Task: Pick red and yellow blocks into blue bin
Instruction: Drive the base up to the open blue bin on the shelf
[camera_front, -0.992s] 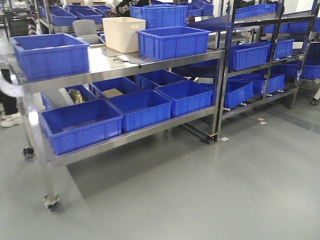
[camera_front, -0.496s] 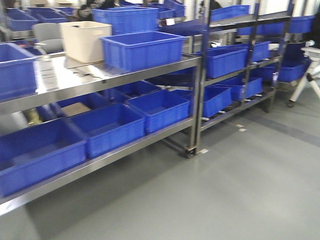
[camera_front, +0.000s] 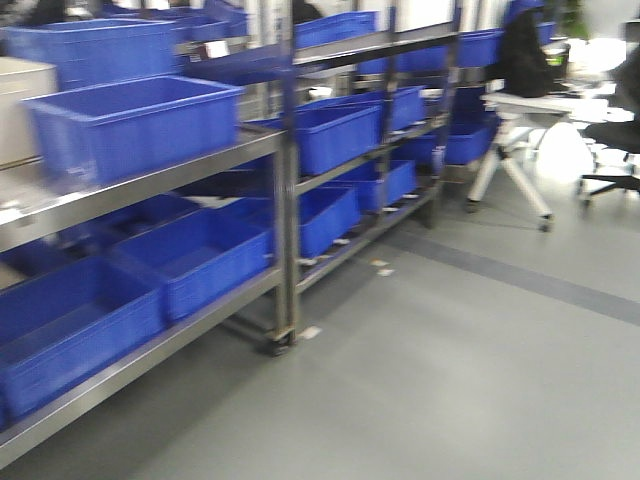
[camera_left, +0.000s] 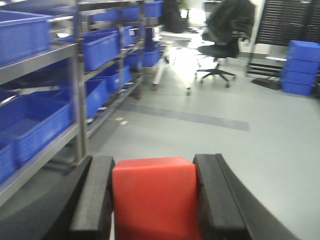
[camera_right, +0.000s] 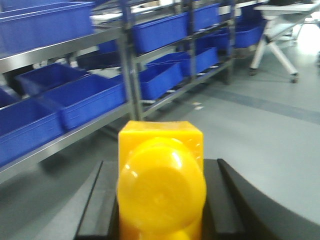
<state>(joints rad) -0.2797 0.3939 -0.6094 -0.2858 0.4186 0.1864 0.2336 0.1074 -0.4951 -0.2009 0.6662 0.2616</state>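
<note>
In the left wrist view my left gripper (camera_left: 154, 165) is shut on a red block (camera_left: 154, 202), which sits smooth-faced between the two black fingers (camera_left: 95, 197). My right gripper (camera_right: 161, 167) is shut on a bright yellow block (camera_right: 161, 182) whose round stud faces the camera. Both hang above grey floor. Several blue bins such as the one on the steel table top (camera_front: 130, 125) line the shelves at the left. I cannot tell which of them is the blue bin of the task. Neither gripper shows in the front view.
Steel racks (camera_front: 285, 200) with blue bins on three levels run along the left, on casters. A white table on angled legs (camera_front: 510, 150) and a black office chair (camera_left: 220, 47) stand ahead. Stacked blue crates (camera_left: 300, 67) are at the far right. A dark stripe (camera_front: 520, 280) crosses the floor.
The front view has swung to the right along the racks. The steel table and the cream tub slid off to the left edge, and the white table and chair came into view.
</note>
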